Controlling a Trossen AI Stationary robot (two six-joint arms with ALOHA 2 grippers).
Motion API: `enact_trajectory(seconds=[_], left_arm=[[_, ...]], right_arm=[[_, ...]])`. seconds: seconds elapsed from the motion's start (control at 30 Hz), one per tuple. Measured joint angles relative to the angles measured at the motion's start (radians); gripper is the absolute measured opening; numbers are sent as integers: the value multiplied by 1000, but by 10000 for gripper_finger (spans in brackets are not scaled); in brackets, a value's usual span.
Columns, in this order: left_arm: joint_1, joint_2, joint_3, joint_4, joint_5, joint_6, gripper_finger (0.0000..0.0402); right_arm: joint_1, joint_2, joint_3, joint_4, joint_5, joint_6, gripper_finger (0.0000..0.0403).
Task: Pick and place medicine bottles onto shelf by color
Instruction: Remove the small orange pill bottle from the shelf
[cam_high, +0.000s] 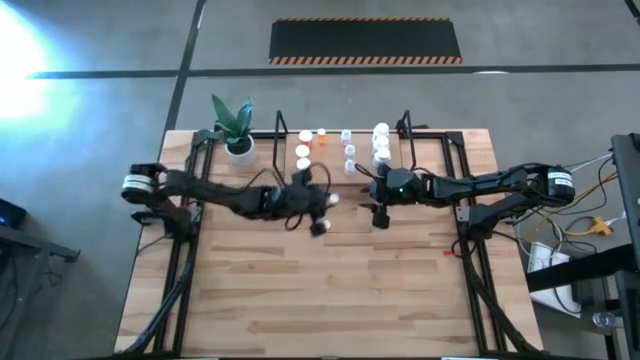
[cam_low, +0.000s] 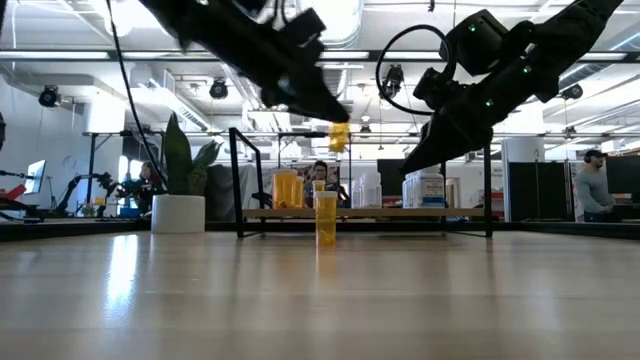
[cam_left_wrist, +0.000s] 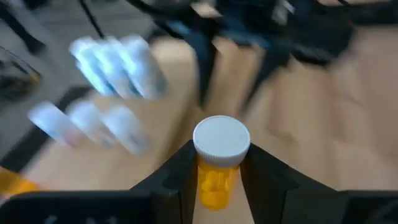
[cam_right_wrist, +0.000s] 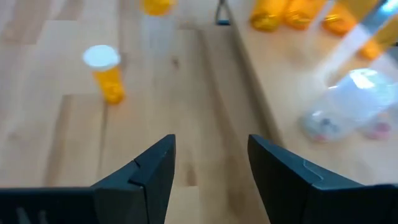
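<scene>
While my left fingers (cam_left_wrist: 217, 180) clench the orange bottle (cam_left_wrist: 216, 174) just under its white cap, lifted off the surface (cam_high: 330, 290) at six o'clock of the shelf (cam_high: 330, 172), I judge it light, stiff and slick, so I'd grip the ribbed cap zone; right fingers (cam_right_wrist: 211, 168) hang released.

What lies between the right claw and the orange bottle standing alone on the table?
Only bare tabletop, as the right wrist view shows: the open right claw faces the orange bottle across plain wood.
</scene>
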Motion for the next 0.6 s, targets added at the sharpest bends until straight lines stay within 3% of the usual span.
enact_trajectory(seconds=[0.17, 0.3, 0.43, 0.6], left_arm=[[-140, -99, -116, -103, -22, -202, 90], [-257, -165, -249, -61, -84, -396, 89], [-328, -149, -392, 83, -153, -524, 89], [-337, -59, -489, 330, -158, -533, 89]], right_arm=[[17, 0, -2, -10, -52, 11, 192], [38, 0, -3, -8, -52, 6, 192], [52, 0, -3, 2, -53, 5, 192], [55, 0, -3, 18, -54, 6, 192]])
